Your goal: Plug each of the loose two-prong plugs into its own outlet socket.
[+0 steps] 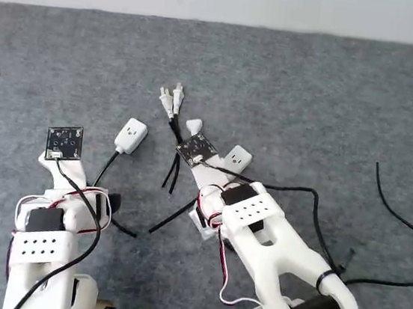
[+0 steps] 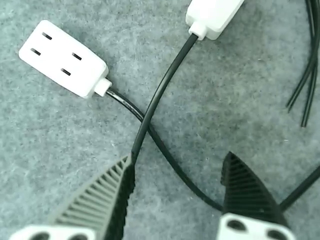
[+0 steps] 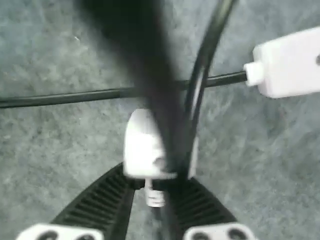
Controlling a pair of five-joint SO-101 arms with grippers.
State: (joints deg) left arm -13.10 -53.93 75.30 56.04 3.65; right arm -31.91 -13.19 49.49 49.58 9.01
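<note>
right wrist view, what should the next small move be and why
Probably lift slightly and carry the white plug toward the outlet socket. The right gripper has its fingers closed on it, the socket lies apart from it on the carpet, and a black cord runs between them, so dragging low might snag.

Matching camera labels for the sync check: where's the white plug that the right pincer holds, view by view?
High view: white plug mid-table, on the near side of the right arm's camera board and mostly hidden under the arm, nearer the arms than the two loose plugs.
Left wrist view: not in it.
Right wrist view: clamped in the right pincer, partly behind a blurred black cable.
Shared landmark: grey carpet crossed by black cables.
</note>
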